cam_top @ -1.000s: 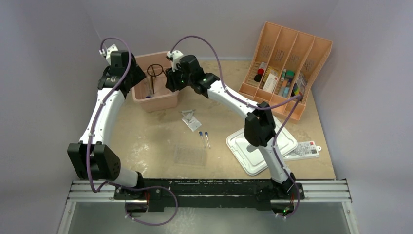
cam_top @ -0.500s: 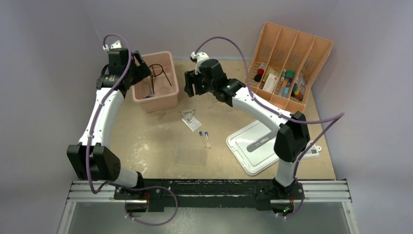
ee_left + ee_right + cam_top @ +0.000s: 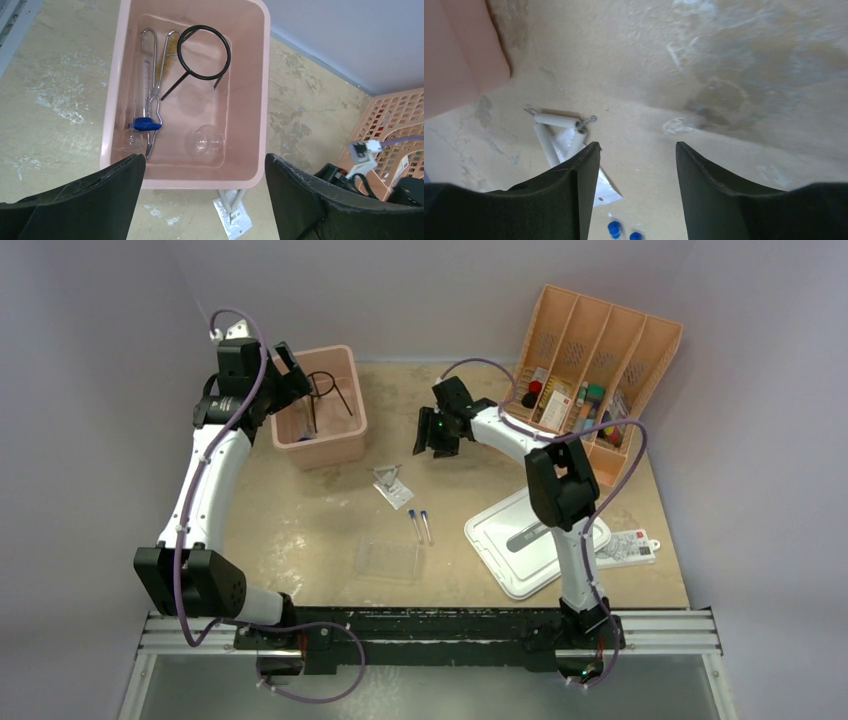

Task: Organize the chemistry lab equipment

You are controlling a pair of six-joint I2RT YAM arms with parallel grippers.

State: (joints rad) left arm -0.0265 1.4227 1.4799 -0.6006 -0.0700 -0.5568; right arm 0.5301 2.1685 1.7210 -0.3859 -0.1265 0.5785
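Note:
The pink bin (image 3: 352, 445) at the back left holds a black wire ring (image 3: 204, 52) on a stem, steel scissor-handled forceps (image 3: 151, 75), a blue-based glass piece (image 3: 145, 123) and a round clear flask (image 3: 205, 141). My left gripper (image 3: 205, 157) hovers open above the bin's left wall, holding nothing. A wire triangle (image 3: 388, 478) lies on a small bag near the bin. Two blue-capped thin tubes (image 3: 421, 524) lie mid-table, with a clear plastic tray (image 3: 388, 560) nearer the front. My right gripper (image 3: 638, 145) hangs open and empty over bare table right of the triangle (image 3: 556, 125).
An orange divided organiser (image 3: 590, 360) with small items leans at the back right. A white lid-like tray (image 3: 495, 545) lies front right, partly under the right arm, with a white card (image 3: 630, 548) beside it. Walls close in on the left and back.
The right arm swung right, away from the bin, to mid-table. The left gripper's jaws widened.

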